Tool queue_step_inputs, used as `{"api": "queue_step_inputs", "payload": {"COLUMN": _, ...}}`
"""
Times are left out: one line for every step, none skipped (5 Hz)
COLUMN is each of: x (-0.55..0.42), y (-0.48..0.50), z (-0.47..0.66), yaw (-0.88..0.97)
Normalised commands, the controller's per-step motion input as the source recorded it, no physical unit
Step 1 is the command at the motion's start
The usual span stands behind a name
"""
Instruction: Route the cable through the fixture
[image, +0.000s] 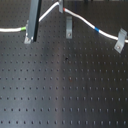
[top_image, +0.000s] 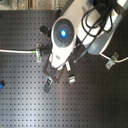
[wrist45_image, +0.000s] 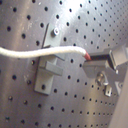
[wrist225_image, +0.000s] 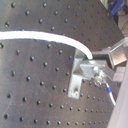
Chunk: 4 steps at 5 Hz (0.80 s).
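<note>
In the first exterior view the white cable comes in from the first exterior view's left, carries a green band, rises to a peak at the top edge, then falls past a blue band. My gripper is shut on the cable at that peak. The fixture, an upright grey clip, stands just below it, and the cable passes above it, not in it. In both wrist views the cable arcs over the fixture into my gripper.
A leaning grey clip holds the cable at the first exterior view's right. A dark slanted bar crosses the cable near the green band. In the second exterior view the robot arm hides the board's centre. The black perforated board fills the foreground.
</note>
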Motion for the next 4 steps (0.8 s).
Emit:
{"api": "queue_step_inputs", "payload": {"x": 0.091, "y": -0.053, "z": 0.16, "yaw": 0.23}}
{"api": "queue_step_inputs", "payload": {"x": -0.066, "y": -0.103, "z": 0.02, "yaw": 0.40}}
{"api": "queue_step_inputs", "payload": {"x": -0.153, "y": -0.253, "z": 0.00, "yaw": 0.47}}
{"api": "queue_step_inputs", "payload": {"x": -0.120, "y": -0.312, "z": 0.03, "yaw": 0.00}}
